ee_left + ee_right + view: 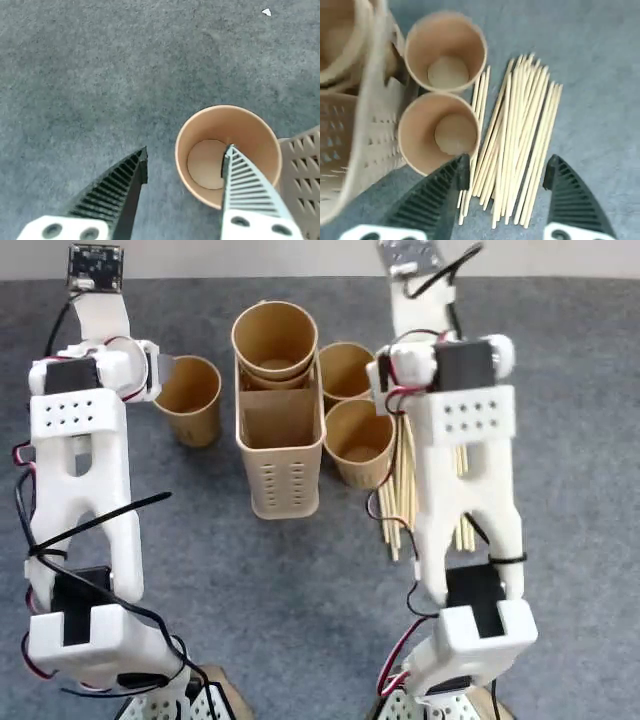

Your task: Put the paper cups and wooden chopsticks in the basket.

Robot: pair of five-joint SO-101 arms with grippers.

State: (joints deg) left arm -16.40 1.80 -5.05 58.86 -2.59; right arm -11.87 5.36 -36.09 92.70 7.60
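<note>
Shows left gripper (187,148) spread wide, one finger over lone paper cup (207,162) left of basket (285,490); shows right gripper (509,157) spread above wooden chopsticks (520,130) beside two cups (445,70) right of basket.

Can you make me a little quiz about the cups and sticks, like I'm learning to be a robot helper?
1. How many cups stand outside the basket?
2. True or false: the chopsticks are already in the basket.
3. The left end effector is: A) shut on a cup, B) open, by a cup, C) holding chopsticks.

Key
1. Three.
2. False. They lie on the table.
3. B.
</note>
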